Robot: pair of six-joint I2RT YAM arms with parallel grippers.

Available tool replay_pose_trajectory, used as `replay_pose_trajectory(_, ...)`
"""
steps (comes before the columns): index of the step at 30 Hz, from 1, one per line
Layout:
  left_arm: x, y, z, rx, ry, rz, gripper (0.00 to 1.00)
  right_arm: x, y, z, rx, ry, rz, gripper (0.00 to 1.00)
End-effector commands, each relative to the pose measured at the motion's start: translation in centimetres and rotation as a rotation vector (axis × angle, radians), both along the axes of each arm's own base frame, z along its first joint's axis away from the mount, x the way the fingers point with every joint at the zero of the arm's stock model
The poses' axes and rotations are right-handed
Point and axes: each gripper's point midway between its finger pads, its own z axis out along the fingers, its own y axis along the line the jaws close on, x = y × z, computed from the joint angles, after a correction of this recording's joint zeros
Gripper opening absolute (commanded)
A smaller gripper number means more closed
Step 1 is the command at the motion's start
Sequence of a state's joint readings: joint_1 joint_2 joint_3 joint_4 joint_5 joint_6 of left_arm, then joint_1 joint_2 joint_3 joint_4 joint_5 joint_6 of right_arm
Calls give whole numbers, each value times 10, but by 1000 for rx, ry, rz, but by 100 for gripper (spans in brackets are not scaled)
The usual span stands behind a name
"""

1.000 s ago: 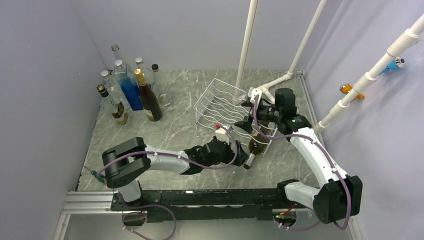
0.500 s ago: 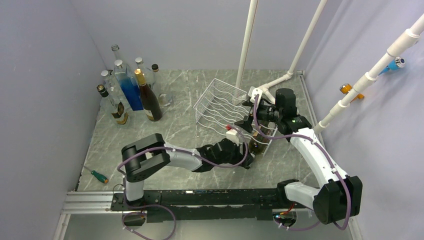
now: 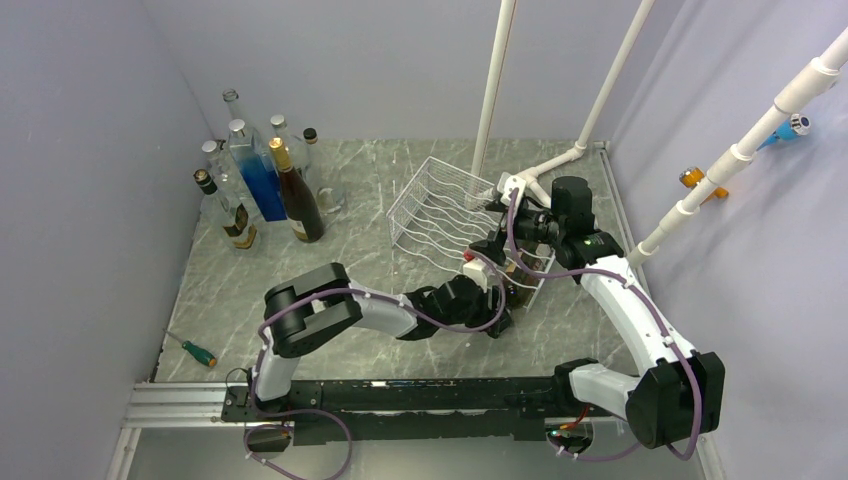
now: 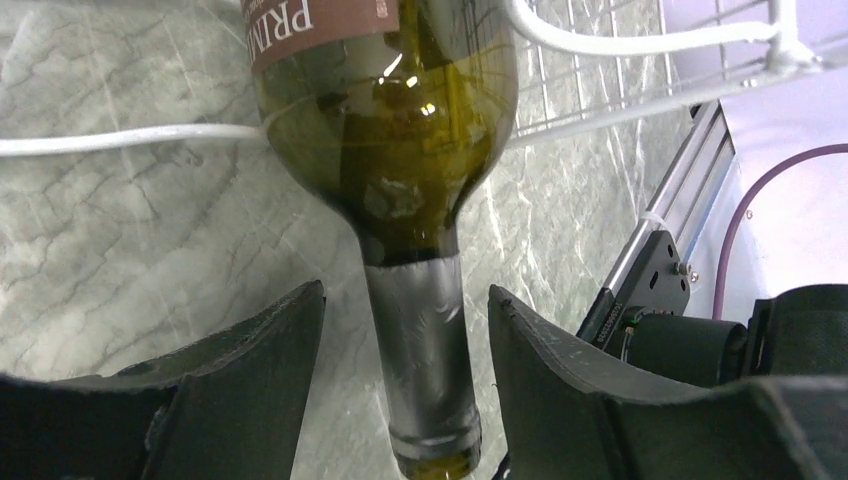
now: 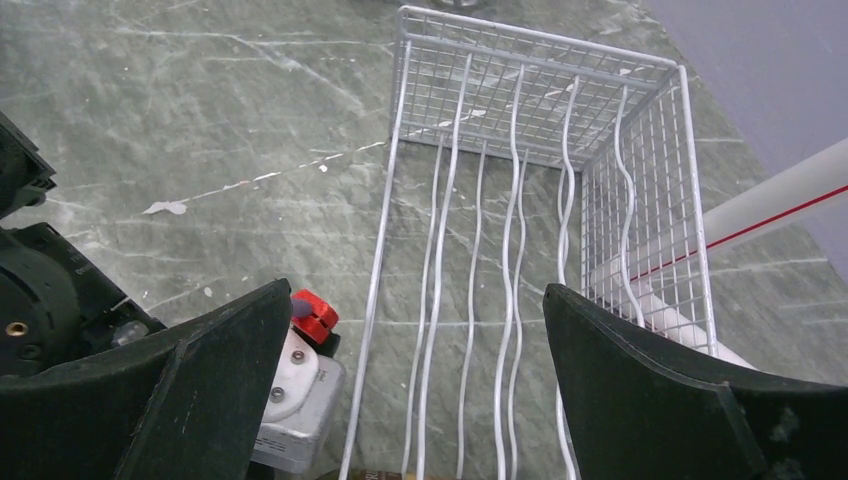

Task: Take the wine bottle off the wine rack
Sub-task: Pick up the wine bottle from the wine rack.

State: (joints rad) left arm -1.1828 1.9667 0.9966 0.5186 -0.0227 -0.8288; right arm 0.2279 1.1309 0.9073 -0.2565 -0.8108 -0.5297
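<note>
The white wire wine rack [image 3: 440,215] stands on the marble table; its wavy wires also show in the right wrist view [image 5: 520,200]. A dark green wine bottle [image 3: 516,288] lies in its near right cradle, neck toward me. In the left wrist view the bottle [image 4: 400,130] fills the top and its grey foil neck [image 4: 422,360] sits between my fingers. My left gripper [image 4: 405,310] is open around the neck, fingers [image 4: 260,370] apart from it on both sides. My right gripper [image 5: 415,300] is open above the rack's near end, holding nothing.
Several standing bottles [image 3: 262,180] cluster at the far left corner. White plastic pipes [image 3: 492,90] rise behind the rack and along the right wall. A green-handled screwdriver [image 3: 192,349] lies near the left front edge. A metal rail [image 3: 170,400] runs along the near edge.
My left arm has swung right and forward, bringing its open gripper from left of the bottle's mouth to around the neck. The right arm has not moved.
</note>
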Motion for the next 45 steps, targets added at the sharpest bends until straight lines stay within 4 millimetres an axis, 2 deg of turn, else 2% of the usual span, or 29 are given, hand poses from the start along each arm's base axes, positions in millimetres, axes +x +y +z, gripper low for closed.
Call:
replay_pose_trajectory(1,7,-21,19,-78,-19,-35,64,4,-3,13,17,-54,-18,100)
replay_pose_trajectory(19,3,-30,7,-86,71,-71,53,4,-3,11,14,-52,-15,100)
replay_pose_trajectory(25,3,-29,6,-87,104,-65,41,4,-3,11,15,-50,-15,100)
replay_pose_trajectory(28,3,-28,7,-91,108,-67,30,3,-3,11,15,-50,-15,100)
replay_pose_trajectory(31,3,-24,13,-118,109,-68,3,4,-3,11,15,-52,-15,100)
replay_pose_trajectory(32,3,-23,16,-133,105,-69,0,4,-3,10,15,-49,-15,100)
replay_pose_trajectory(42,0,5,50,-205,73,-19,0,4,-3,9,16,-46,-15,100)
replay_pose_trajectory(45,-1,15,53,-207,54,-23,0,4,-3,8,17,-42,-17,100)
